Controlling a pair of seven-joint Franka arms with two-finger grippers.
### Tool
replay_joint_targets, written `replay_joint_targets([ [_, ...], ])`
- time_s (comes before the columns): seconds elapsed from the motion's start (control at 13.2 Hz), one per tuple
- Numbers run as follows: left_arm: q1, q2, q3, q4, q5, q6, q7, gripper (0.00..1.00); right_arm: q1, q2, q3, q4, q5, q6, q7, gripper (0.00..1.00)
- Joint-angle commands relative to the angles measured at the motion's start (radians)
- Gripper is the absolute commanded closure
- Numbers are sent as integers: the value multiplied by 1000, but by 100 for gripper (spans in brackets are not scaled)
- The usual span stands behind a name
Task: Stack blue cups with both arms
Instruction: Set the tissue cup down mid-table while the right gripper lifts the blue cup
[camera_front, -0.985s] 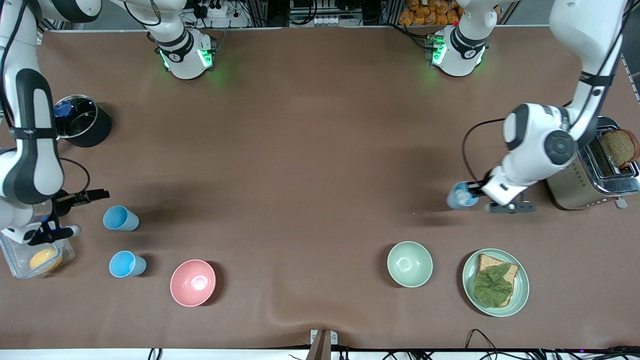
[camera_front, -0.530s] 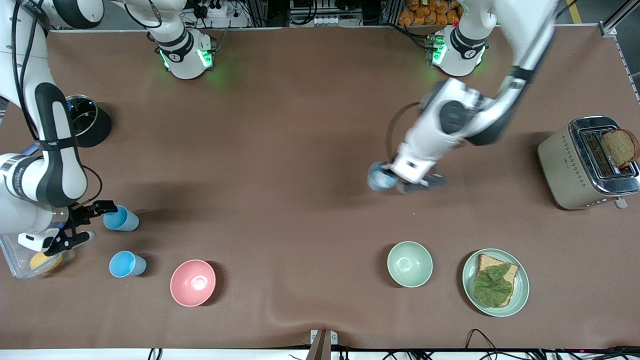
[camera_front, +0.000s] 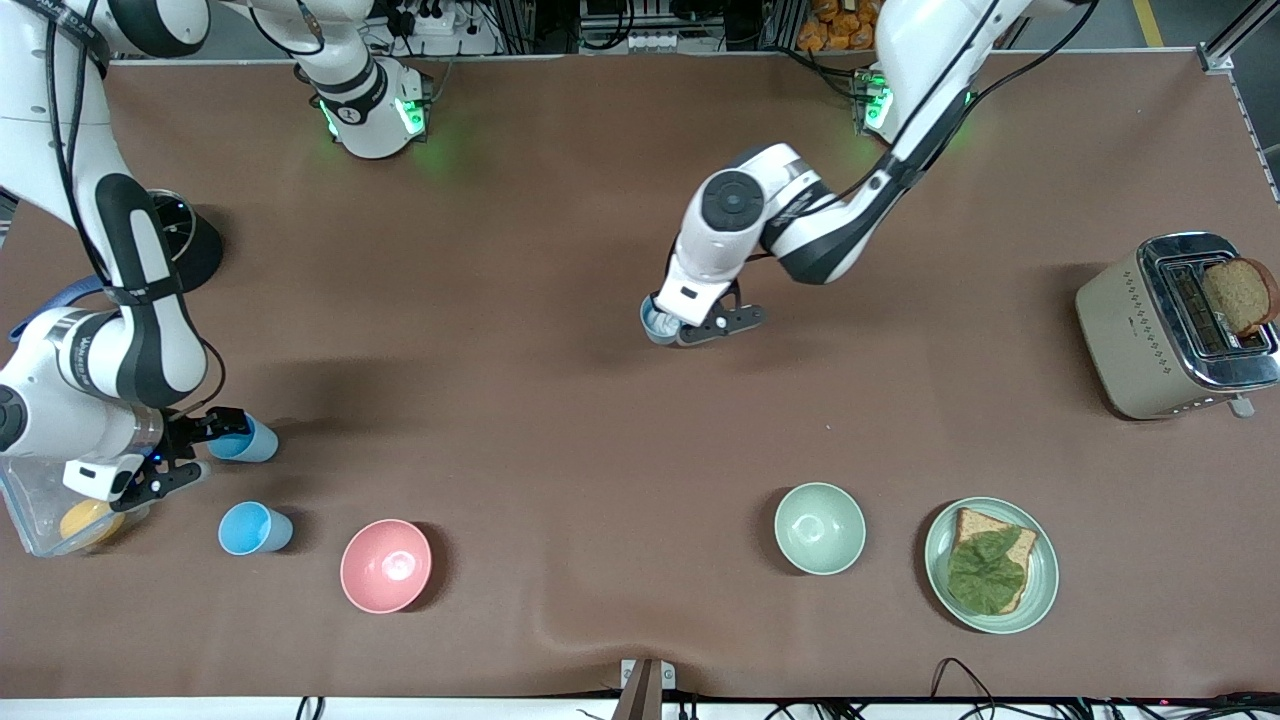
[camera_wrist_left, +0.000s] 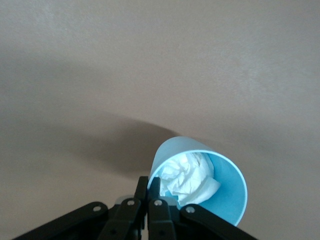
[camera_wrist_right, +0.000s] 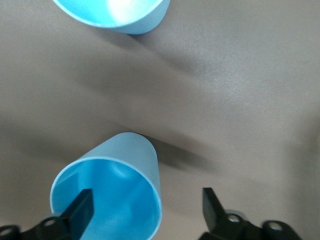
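Observation:
My left gripper (camera_front: 690, 325) is shut on the rim of a light-blue cup (camera_front: 655, 322) over the middle of the table. In the left wrist view the gripper (camera_wrist_left: 154, 187) pinches the cup's (camera_wrist_left: 227, 192) wall, and crumpled white paper (camera_wrist_left: 187, 175) lies inside it. My right gripper (camera_front: 213, 445) is open at a second blue cup (camera_front: 255, 443) near the right arm's end. In the right wrist view the gripper (camera_wrist_right: 147, 205) straddles this cup's (camera_wrist_right: 125, 165) wall, with one finger (camera_wrist_right: 82, 210) inside and the other outside. A third blue cup (camera_front: 255, 528) stands nearer the camera and also shows in the right wrist view (camera_wrist_right: 115, 12).
A pink bowl (camera_front: 386, 565) stands beside the third cup. A pale green bowl (camera_front: 820, 528) and a plate (camera_front: 1040, 590) with bread and lettuce are near the front. A toaster (camera_front: 1130, 320) is at the left arm's end. A black pot (camera_front: 185, 245) and a clear container (camera_front: 35, 515) are at the right arm's end.
My left arm has carried its cup from beside the toaster to over the table's middle. My right gripper has moved onto the second cup, one finger going inside.

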Motion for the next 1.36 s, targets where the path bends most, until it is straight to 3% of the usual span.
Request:
replay_joint_targets([
  [0.0,-58,101,10,110,93,-9,-129,100,1,-28,-2,-38,-17,15,-11,100],
  [0.3,-101,135,10,170,90,-9,-164,100,4,-34,-1,-22,-17,-50,-32,100],
  [0.38,-102,135,15,170,90,-9,-169,92,1,-34,-1,-17,-15,-64,-31,100],
  [0.53,-102,132,18,172,93,-9,-183,0,4,-43,-1,-15,-15,-80,-35,100],
  [0.68,-87,108,18,175,93,-13,-184,0,18,-72,1,-5,-15,-135,-57,100],
  [0.83,-56,51,17,181,95,-44,-183,0,69,-112,1,37,-4,-275,-39,100],
  [0.98,-12,-42,10,212,86,-163,-142,0,128,-147,2,90,2,-436,26,100],
  [1.14,22,-98,0,290,77,-335,13,0,223,-160,39,212,6,-611,104,100],
  [1.29,81,-157,4,330,77,-423,154,0,307,-157,62,311,78,-710,252,100],
])
